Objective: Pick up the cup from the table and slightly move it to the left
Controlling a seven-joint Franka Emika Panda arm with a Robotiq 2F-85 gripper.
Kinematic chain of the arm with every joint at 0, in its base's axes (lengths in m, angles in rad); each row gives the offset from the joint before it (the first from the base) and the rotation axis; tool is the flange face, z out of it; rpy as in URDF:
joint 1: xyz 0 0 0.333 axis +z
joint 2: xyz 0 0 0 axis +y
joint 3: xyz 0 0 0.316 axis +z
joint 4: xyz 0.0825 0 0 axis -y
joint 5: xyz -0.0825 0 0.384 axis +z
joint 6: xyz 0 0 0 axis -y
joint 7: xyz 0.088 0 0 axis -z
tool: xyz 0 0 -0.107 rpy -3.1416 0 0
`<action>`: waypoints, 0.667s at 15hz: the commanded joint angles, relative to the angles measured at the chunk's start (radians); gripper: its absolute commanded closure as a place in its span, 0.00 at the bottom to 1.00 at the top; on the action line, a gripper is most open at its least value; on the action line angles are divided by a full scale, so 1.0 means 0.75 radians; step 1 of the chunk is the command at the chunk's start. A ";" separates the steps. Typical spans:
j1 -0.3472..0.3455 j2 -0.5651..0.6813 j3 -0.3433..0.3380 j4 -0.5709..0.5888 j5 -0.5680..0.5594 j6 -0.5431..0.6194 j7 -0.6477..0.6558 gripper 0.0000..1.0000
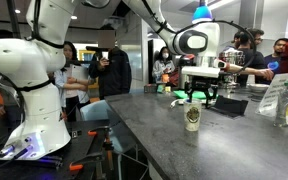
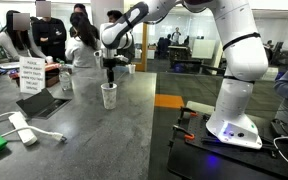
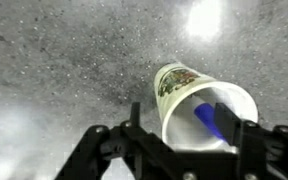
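The cup (image 1: 192,118) is cream-white with a dark green print and stands upright on the dark grey table (image 1: 164,140). It also shows in an exterior view (image 2: 108,96). My gripper (image 1: 198,95) hangs just above the cup's rim in both exterior views (image 2: 110,72). In the wrist view the gripper (image 3: 184,128) is open and empty. Its left finger lies outside the cup (image 3: 184,85) and its right finger lies over the cup's open mouth. A blue shape shows inside the cup.
A sign card (image 2: 30,75), a dark tablet (image 2: 42,102), a white adapter with cable (image 2: 21,128) and a clear glass container (image 2: 66,85) stand on the table beside the cup. A tall glass container (image 1: 284,100) and a dark tray (image 1: 229,104) stand behind it. People stand at the back.
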 commanded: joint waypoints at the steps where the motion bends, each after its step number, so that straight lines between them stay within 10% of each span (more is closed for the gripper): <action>1: 0.022 -0.094 -0.026 -0.031 -0.039 -0.146 0.032 0.00; 10: 0.083 -0.301 -0.053 -0.095 -0.075 -0.167 0.285 0.00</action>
